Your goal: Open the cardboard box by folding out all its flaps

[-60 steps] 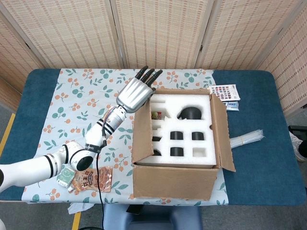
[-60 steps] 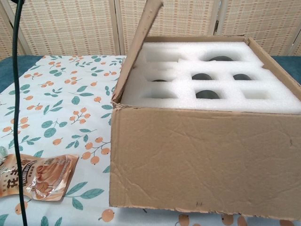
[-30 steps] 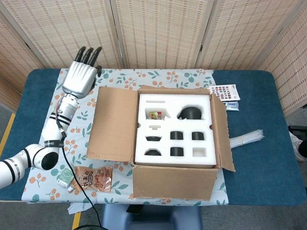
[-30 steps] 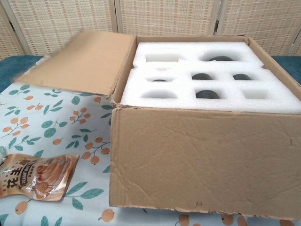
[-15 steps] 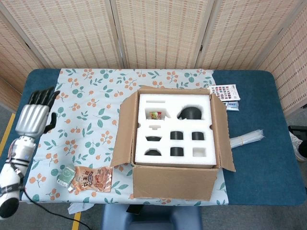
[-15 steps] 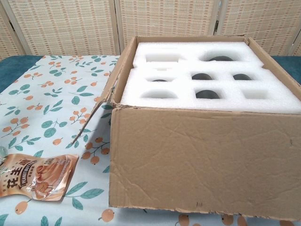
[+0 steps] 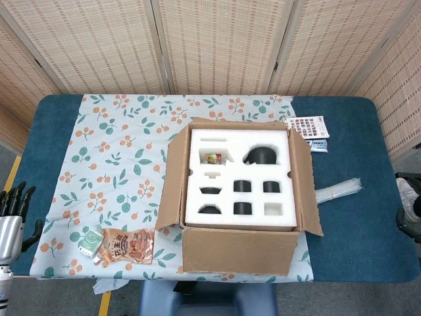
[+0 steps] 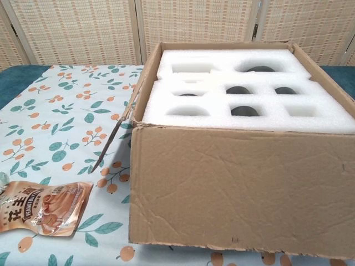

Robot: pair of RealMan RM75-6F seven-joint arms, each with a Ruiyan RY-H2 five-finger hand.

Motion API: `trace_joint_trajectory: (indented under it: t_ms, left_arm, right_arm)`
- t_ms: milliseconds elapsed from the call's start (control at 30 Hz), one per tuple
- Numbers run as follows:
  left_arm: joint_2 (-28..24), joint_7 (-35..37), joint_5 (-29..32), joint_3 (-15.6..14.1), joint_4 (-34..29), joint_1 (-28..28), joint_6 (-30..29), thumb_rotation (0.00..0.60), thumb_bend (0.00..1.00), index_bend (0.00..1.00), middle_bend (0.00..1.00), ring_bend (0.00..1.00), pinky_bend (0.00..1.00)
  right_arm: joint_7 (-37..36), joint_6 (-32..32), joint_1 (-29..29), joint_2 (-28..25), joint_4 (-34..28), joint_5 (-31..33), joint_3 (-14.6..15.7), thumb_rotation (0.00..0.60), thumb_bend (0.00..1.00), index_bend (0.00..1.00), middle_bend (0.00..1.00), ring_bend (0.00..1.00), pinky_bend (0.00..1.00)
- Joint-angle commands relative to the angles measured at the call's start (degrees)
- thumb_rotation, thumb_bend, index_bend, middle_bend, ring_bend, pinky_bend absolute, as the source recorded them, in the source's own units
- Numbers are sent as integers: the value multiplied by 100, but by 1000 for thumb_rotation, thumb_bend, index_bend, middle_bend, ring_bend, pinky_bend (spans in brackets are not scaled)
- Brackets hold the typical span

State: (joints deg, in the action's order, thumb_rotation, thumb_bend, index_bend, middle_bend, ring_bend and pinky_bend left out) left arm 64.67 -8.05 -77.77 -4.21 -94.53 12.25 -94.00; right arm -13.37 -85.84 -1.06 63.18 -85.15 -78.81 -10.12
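Left hand (image 7: 9,220) off the desk's (image 7: 46,112) near left corner, fingers spread and holding nothing; right hand partly in view at the head view's right edge. Box (image 7: 237,253) well off to that hand's right, foam (image 7: 238,178) bared, left flap (image 7: 172,184) and right flap (image 7: 306,187) slanting outward but not flat. Probably best to press each flap down along its crease, steadying the box so it won't slide.

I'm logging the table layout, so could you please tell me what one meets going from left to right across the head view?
Left hand → small green packet → peanut pouch → cardboard box → bundle of clear sticks → right hand.
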Motion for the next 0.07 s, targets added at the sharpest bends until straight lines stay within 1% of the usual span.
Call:
trace_joint_trajectory:
  t_ms: [33,67]
  left_arm:
    - [65,205,-117,57,179,-86,114,600,551,0,0,0,0]
    - [64,249,-129,72,199,-86,164,600,551,0,0,0,0]
  right_arm:
    - [35,-52,11,-3,-65,1,7,520,593,134,0,0,0]
    - [8,-66,20,-16,-79,-19,15,521,593,134,0,0,0]
